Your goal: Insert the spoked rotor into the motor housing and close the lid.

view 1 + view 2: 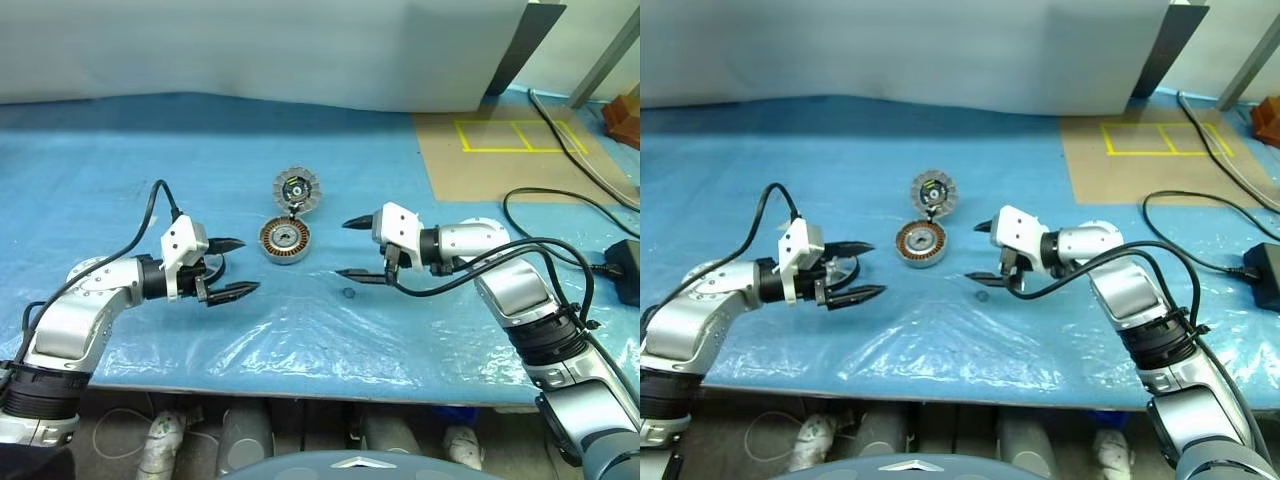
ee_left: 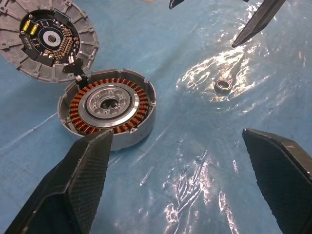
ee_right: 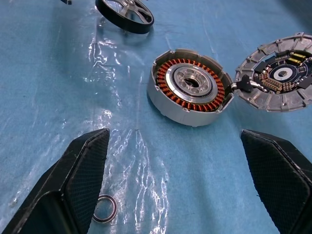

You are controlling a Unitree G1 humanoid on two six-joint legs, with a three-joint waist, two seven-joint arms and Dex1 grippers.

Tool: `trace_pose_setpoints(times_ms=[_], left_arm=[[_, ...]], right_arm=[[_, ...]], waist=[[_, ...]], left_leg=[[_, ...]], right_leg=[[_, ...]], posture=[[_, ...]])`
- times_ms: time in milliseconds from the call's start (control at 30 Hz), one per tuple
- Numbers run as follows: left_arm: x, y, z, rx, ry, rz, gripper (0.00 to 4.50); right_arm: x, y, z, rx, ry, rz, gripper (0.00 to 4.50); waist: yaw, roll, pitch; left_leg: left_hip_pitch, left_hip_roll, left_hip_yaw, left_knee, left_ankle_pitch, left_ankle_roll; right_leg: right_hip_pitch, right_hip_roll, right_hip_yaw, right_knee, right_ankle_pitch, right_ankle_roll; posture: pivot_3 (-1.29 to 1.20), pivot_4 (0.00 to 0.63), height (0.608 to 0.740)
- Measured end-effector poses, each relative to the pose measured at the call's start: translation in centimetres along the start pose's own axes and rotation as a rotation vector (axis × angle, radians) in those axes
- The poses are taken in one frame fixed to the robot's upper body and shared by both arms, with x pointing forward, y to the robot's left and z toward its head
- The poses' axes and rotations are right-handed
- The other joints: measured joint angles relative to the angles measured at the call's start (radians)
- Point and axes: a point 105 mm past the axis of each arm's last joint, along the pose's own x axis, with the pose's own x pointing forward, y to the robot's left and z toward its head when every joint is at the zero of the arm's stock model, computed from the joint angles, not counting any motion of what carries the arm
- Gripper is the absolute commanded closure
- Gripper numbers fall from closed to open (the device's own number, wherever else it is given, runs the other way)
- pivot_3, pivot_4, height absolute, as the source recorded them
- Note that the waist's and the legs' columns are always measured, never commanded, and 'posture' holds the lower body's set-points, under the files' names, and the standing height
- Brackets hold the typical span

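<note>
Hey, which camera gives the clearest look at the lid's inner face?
The left wrist view: the lid lies open, its dark inner board and yellow parts clear. The right wrist view cuts its far edge. Both eye views show it small, beyond the motor housing.

My arms: silver-grey rounded shells joined by black ribbed collars. Each wrist carries a white angular block, from which my left gripper (image 1: 233, 268) and right gripper (image 1: 351, 249) extend two tapered black fingers (image 2: 80, 180) with a fine woven texture. A black cable (image 1: 150, 215) loops along each forearm.
</note>
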Motion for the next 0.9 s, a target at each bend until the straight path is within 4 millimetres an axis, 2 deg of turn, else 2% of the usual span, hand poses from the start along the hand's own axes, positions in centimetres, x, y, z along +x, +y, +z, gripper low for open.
trace_pose_setpoints(times_ms=[233, 567, 667, 800, 900], left_arm=[[0.5, 0.7, 0.1, 0.007, -0.024, 0.045, 0.02], [0.2, 0.4, -0.8, -0.02, -0.01, 0.075, 0.02], [0.1, 0.1, -0.9, -0.021, -0.011, 0.077, 0.02], [0.2, 0.0, -0.9, -0.024, -0.021, 0.093, 0.02], [0.1, -0.3, -1.1, -0.036, -0.023, 0.101, 0.02]], right_arm=[[-0.1, -0.5, 0.0, 0.002, -0.003, -0.037, 0.0], [0.9, -1.6, 0.9, -0.039, -0.027, -0.024, 0.0], [2.5, -1.7, 1.7, -0.061, -0.045, 0.006, 0.0], [6.0, -1.6, 2.5, -0.125, -0.039, 0.079, 0.0], [8.6, -0.7, 2.3, -0.182, -0.008, 0.161, 0.0]], waist=[[-0.001, 0.0, 0.0], [-0.002, 0.0, 0.0], [-0.008, 0.0, 0.0], [-0.009, 0.0, 0.0], [-0.008, 0.0, 0.0]], left_leg=[[0.0, 0.0, 0.0, 0.0, 0.0, 0.0], [0.0, 0.0, 0.0, 0.0, 0.0, 0.0], [0.001, 0.0, 0.0, 0.0, 0.0, 0.0], [0.001, 0.001, 0.0, 0.0, 0.0, 0.0], [0.0, 0.001, 0.0, 0.001, 0.0, 0.0]], right_leg=[[0.0, 0.0, 0.0, 0.0, 0.0, 0.0], [0.0, 0.0, 0.0, 0.0, 0.0, 0.0], [0.0, 0.0, 0.0, 0.001, 0.0, 0.0], [0.0, 0.0, -0.001, 0.003, -0.001, -0.002], [-0.001, 0.0, -0.001, 0.003, -0.001, -0.002]], posture=[[0.0, 0.15, 0.74], [0.0, 0.15, 0.74], [0.0, 0.15, 0.74], [0.0, 0.15, 0.74], [0.0, 0.15, 0.74]])
